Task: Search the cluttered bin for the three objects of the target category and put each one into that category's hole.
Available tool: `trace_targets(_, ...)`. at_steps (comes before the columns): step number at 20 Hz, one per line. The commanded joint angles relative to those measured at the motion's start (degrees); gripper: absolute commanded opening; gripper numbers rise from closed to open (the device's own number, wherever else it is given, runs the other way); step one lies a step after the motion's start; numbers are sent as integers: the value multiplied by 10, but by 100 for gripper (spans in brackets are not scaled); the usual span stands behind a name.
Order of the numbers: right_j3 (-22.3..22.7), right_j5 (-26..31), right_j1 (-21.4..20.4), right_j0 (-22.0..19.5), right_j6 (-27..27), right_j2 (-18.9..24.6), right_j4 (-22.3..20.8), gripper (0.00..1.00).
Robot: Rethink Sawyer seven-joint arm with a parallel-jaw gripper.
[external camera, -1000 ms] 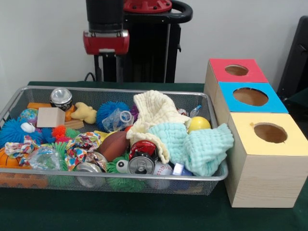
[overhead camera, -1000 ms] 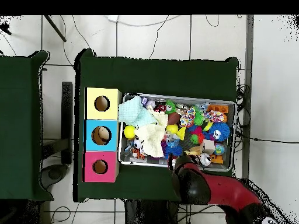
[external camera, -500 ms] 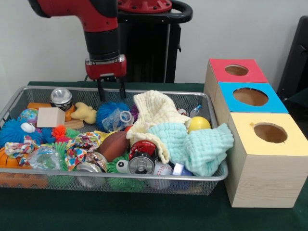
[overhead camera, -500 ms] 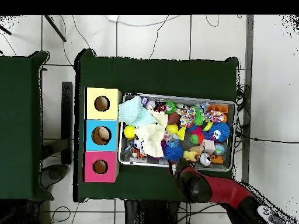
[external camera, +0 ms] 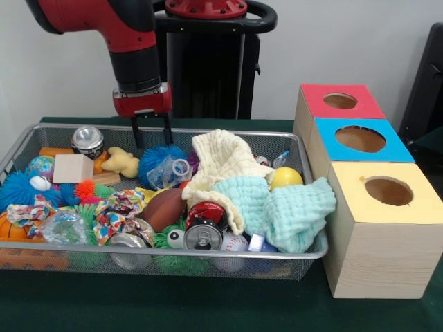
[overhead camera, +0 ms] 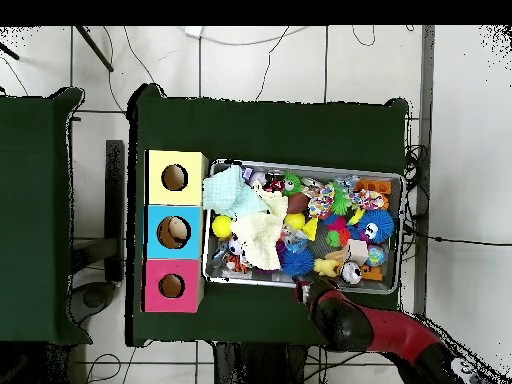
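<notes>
The cluttered bin, a wide silver wire-mesh basket, is full of toys, cans, balls and cloths; it also shows in the overhead view. Three wooden boxes with round holes stand beside it: red, blue and yellow. In the overhead view they are yellow, blue and pink. My gripper is open and empty. It hangs over the bin's far rim, just behind a blue fuzzy ball. In the overhead view it shows at the bin's edge.
In the bin lie a silver can, a wooden block, a yellow soft toy, a brown football, a second can, a yellow ball, a cream cloth and a mint cloth.
The arm came down from above until the open fingers showed over the bin's far rim. In the last half second the gripper shifted left and slightly down. Nothing in the bin moved.
</notes>
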Motion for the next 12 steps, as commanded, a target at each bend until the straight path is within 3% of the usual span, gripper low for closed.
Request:
trace_targets(1,-78,46,11,-12,-12,32,-35,100)
trace_targets(8,-93,42,24,-14,-12,34,-42,100)
trace_targets(12,-92,14,12,2,32,4,-26,100)
